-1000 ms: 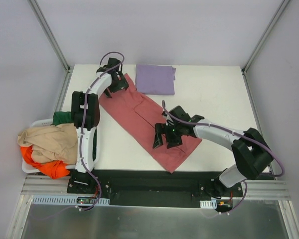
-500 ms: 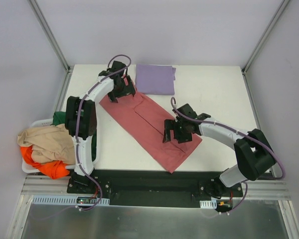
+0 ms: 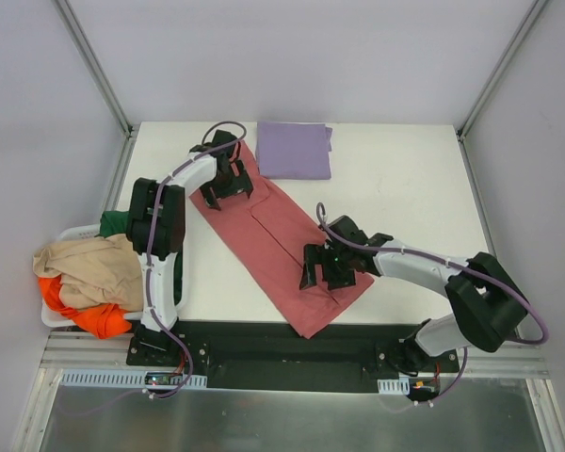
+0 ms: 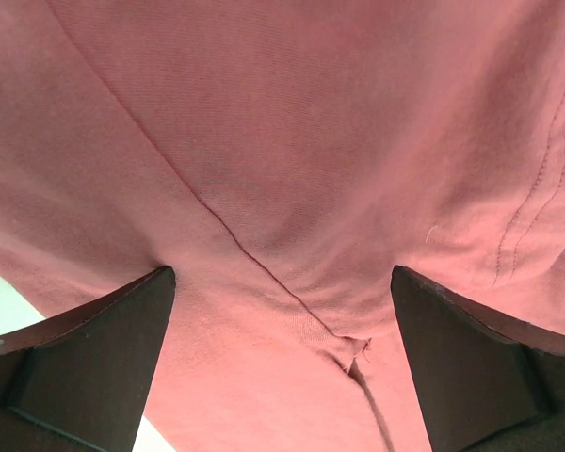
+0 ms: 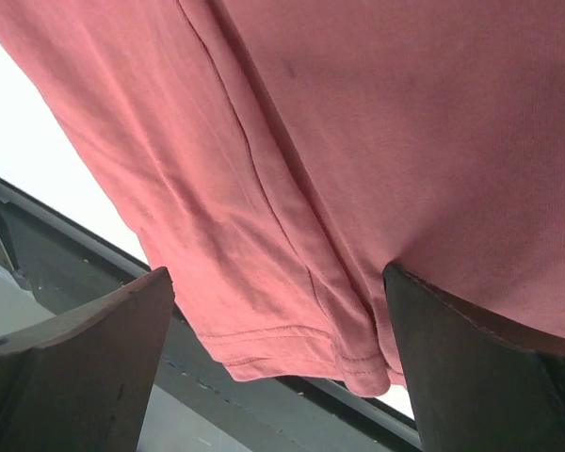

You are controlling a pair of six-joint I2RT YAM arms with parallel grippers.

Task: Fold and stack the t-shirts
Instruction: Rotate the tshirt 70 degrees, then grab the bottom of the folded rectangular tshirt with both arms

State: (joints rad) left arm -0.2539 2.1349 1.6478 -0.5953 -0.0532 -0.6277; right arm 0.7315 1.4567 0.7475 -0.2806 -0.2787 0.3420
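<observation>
Tabletop (image 3: 405, 179) seen from above, white, with two robot arms reaching over it from the near edge. A red t-shirt (image 3: 273, 226), folded into a long narrow strip, lies flat and runs diagonally from the far left toward the near middle. Its near end reaches the table's near edge and overlaps the black rail (image 3: 264, 339) there.

The left gripper (image 3: 228, 179) is over the far-left end of the red t-shirt. In the left wrist view its two dark fingers (image 4: 94, 358) are spread wide, one at each lower corner, with smooth red cloth and a seam line filling the space between them. No cloth is pinched. The tips look to be down at the fabric, though contact is not certain.

The right gripper (image 3: 325, 268) is over the near-right part of the same strip. In the right wrist view its fingers (image 5: 480, 367) are also spread wide apart, with the stitched hem of the red cloth between them and nothing gripped.

A purple t-shirt (image 3: 294, 151), already folded into a neat rectangle, lies at the far middle of the table, just beside the far end of the red one.

A white basket (image 3: 49, 318) sits off the table's left side, holding loose tan (image 3: 89, 268), orange (image 3: 85, 315) and green (image 3: 118, 224) garments.
</observation>
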